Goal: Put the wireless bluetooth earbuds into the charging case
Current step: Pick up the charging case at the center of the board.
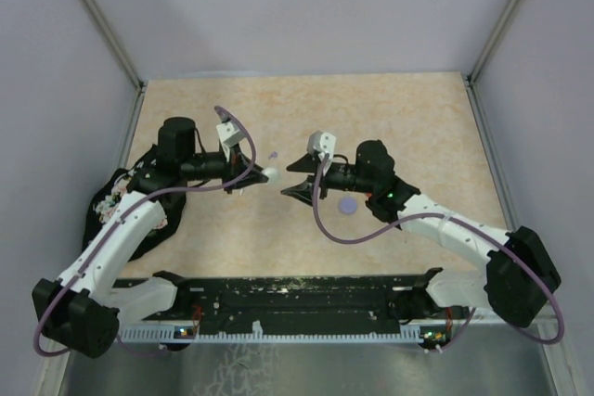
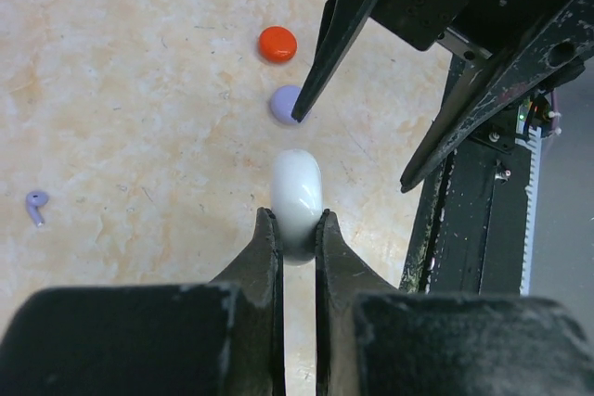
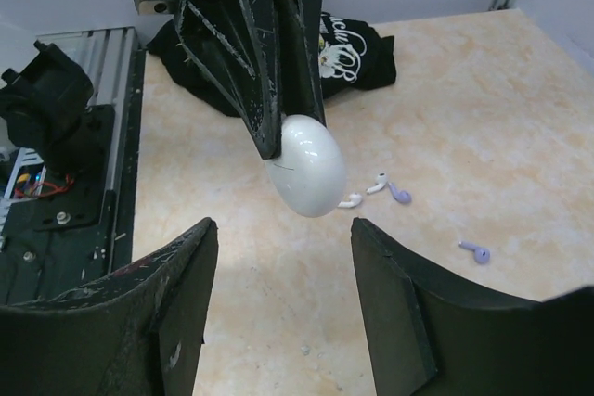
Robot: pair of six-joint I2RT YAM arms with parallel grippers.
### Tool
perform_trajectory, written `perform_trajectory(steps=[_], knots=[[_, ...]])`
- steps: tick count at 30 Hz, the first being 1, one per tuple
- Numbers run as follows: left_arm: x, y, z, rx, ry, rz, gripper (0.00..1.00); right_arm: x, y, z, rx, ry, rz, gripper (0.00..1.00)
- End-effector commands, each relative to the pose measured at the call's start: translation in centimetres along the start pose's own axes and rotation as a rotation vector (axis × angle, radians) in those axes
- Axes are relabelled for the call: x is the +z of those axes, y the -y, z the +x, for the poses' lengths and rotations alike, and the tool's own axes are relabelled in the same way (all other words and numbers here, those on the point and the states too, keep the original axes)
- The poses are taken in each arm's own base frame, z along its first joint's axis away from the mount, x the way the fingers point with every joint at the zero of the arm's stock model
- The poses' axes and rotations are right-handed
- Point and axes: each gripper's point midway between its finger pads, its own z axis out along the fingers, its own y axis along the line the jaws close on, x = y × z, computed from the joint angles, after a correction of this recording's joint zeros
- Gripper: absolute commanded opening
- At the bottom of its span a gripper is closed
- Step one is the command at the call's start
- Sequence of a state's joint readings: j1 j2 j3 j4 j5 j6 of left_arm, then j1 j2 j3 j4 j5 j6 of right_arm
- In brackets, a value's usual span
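Observation:
My left gripper (image 2: 297, 217) is shut on a white, rounded charging case (image 2: 297, 194), held edge-on above the table. The same case (image 3: 308, 166) hangs just beyond my right gripper (image 3: 283, 226), which stands open, its jaws wide apart and nothing between them. From above, the two grippers face each other, with the case (image 1: 270, 174) at the left fingertips and the right gripper (image 1: 286, 179) close beside it. Two white earbuds (image 3: 350, 200) (image 3: 376, 183) and two lilac earbuds (image 3: 399, 194) (image 3: 475, 252) lie loose on the table.
A red disc case (image 2: 277, 44) and a lilac disc case (image 2: 283, 104) lie on the table under the right arm. A black cloth bag (image 1: 111, 206) sits at the left edge. Grey walls enclose the table on three sides.

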State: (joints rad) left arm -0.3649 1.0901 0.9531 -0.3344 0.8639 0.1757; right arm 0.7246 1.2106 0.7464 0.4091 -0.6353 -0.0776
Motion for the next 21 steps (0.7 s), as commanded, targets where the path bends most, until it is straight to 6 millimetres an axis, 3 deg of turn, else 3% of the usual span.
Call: perform_trajectory(steps=[1, 9, 15, 21], knots=[[-0.7, 0.7, -2.0, 0.034, 0.034, -0.007, 0.00, 0.5, -0.7, -1.8, -0.034, 0.031, -0.086, 0.58], [-0.6, -2.5, -3.1, -0.392, 0.108, -0.254, 0.00, 0.5, 0.9, -2.2, -0.201, 0.129, 0.090, 0.58], [-0.6, -2.5, -3.0, -0.741, 0.147, -0.323, 0.00, 1.3, 1.9, -1.9, -0.394, 0.108, 0.222, 0.59], [-0.6, -2.7, -2.8, -0.954, 0.167, -0.387, 0.00, 2.0, 2.5, -1.9, -0.468, 0.104, 0.273, 0.59]])
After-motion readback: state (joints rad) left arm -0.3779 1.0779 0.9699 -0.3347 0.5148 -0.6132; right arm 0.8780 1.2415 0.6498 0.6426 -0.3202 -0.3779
